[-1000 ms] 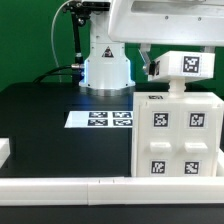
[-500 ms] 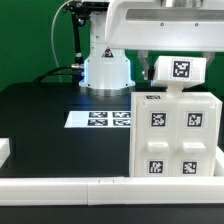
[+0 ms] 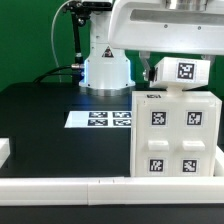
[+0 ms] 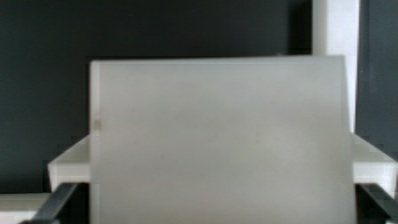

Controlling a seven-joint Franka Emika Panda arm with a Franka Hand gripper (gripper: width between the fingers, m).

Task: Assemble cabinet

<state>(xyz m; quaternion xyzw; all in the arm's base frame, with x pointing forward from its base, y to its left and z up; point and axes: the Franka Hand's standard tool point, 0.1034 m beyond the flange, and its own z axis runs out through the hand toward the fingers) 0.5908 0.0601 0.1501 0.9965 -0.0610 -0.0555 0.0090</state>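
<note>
Gripping a white tagged part (image 3: 181,71) from above, the gripper (image 4: 228,200) has a dark finger (image 4: 61,203) pressed on each side of a flat white panel that fills most of the wrist view. Nearest the camera in the exterior view, a low white rail (image 3: 100,185) runs along the front edge of the black table (image 3: 45,125). Behind it, on the exterior view's right, the cabinet (image 3: 178,135) stands upright, its front face bearing four square tags. The held part sits directly over the cabinet's top; whether the two touch cannot be told. Further back, the marker board (image 3: 100,118) lies flat on the table, left of the cabinet. Beyond it rises the arm's white base (image 3: 105,68).
</note>
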